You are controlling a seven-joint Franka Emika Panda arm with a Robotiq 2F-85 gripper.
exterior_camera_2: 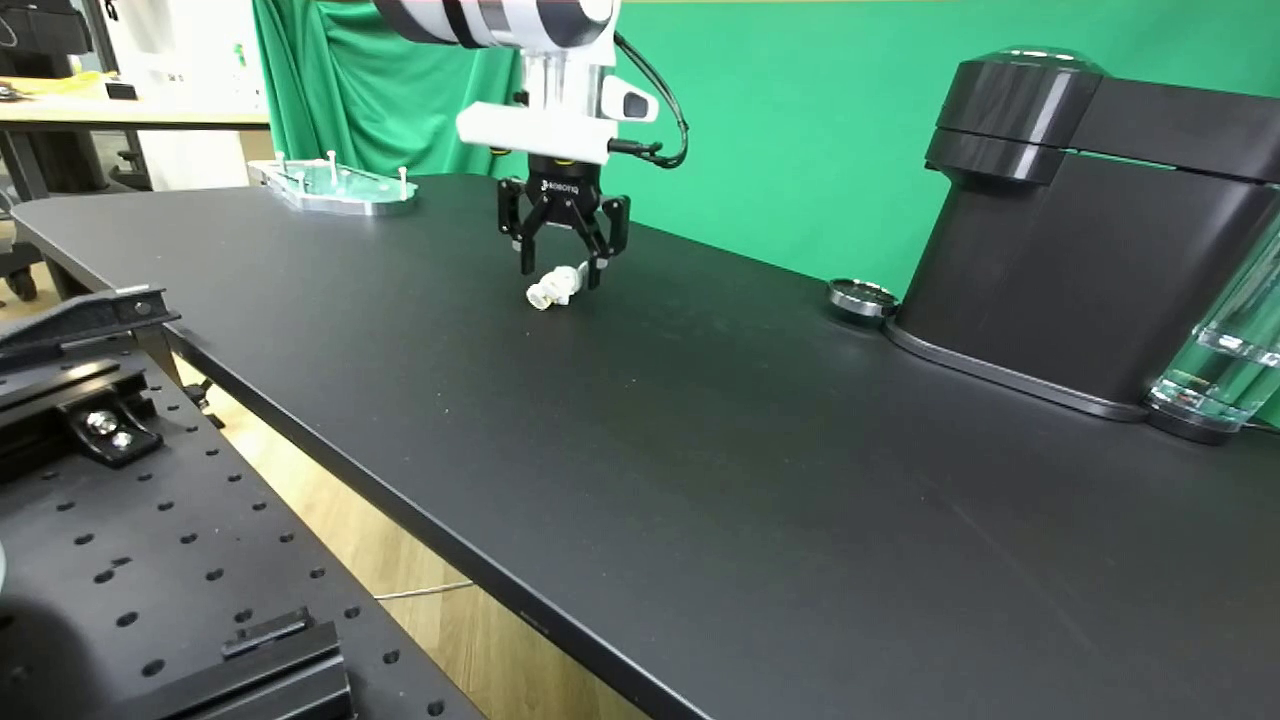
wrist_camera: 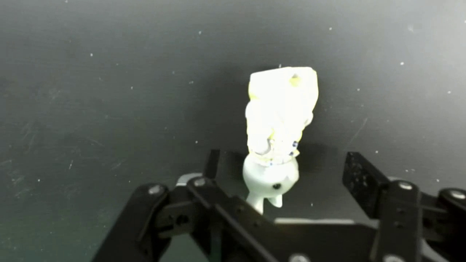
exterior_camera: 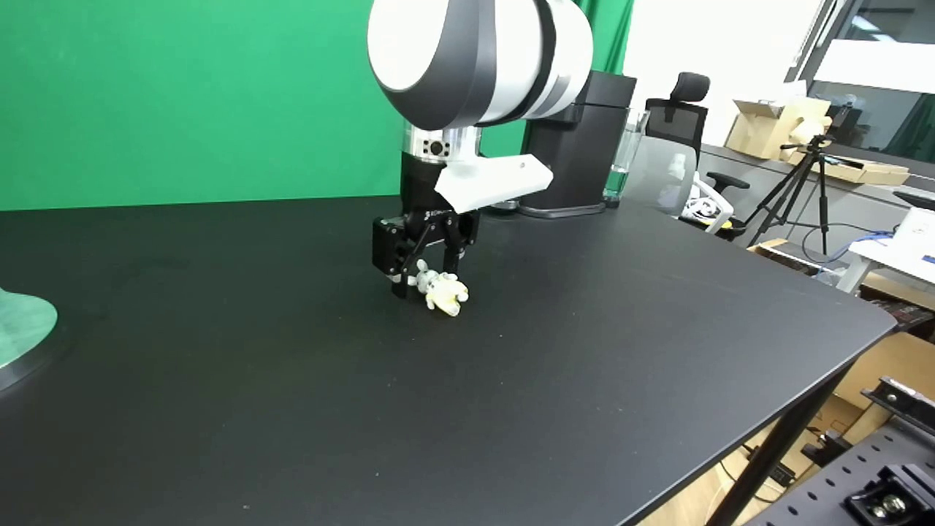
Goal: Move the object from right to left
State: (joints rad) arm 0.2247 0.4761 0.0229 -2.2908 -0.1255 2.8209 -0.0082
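The object is a small white rabbit-like figurine with yellowish parts, lying on its side on the black table. It shows in both exterior views [exterior_camera: 445, 294] [exterior_camera_2: 553, 288] and in the wrist view [wrist_camera: 280, 112]. My gripper [exterior_camera: 425, 282] is low over the table, pointing down, with its fingers open around the figurine's head end. In the wrist view the gripper [wrist_camera: 282, 167] has the round head between its fingers, nearer the left finger, with a gap on both sides. The body extends beyond the fingertips. An ear tip is partly hidden by the gripper's left linkage.
A tall black machine [exterior_camera_2: 1040, 270] with a clear tank [exterior_camera_2: 1225, 350] and a small metal ring [exterior_camera_2: 862, 298] stands by the green backdrop. A pale green plate [exterior_camera: 23, 321] is at the table's far end from it. A perforated metal board [exterior_camera_2: 200, 560] lies beyond the table edge.
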